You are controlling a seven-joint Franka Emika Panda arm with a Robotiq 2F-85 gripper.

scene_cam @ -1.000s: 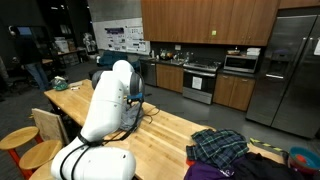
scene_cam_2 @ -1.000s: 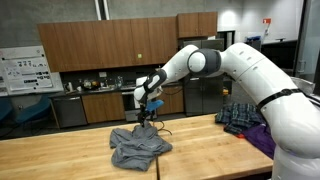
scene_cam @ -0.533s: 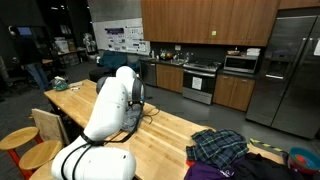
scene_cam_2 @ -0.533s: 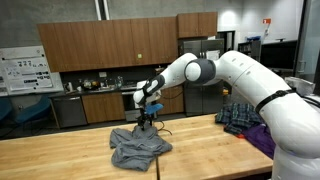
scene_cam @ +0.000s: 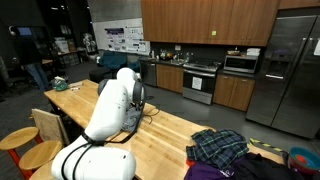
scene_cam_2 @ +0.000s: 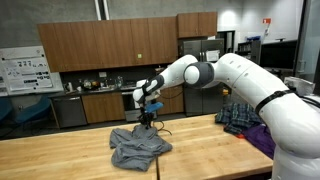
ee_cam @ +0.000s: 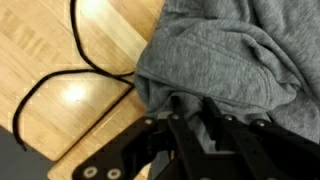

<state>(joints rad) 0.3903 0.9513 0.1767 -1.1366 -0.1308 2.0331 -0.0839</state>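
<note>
Exterior views: dim, overhead lamps | wrist view: gripper blurred (very close), glare on tabletop

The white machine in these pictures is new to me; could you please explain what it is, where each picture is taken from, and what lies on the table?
It is a white robot arm with a two-fingered gripper at its end. Two cameras stand in the room and view it from different places; a third sits on the wrist, looking down past the gripper. On the wooden table lie a crumpled grey garment, a black cable and, farther off, a pile of clothes. The fingers are down at the grey garment's edge; whether they grip it is unclear.
</note>
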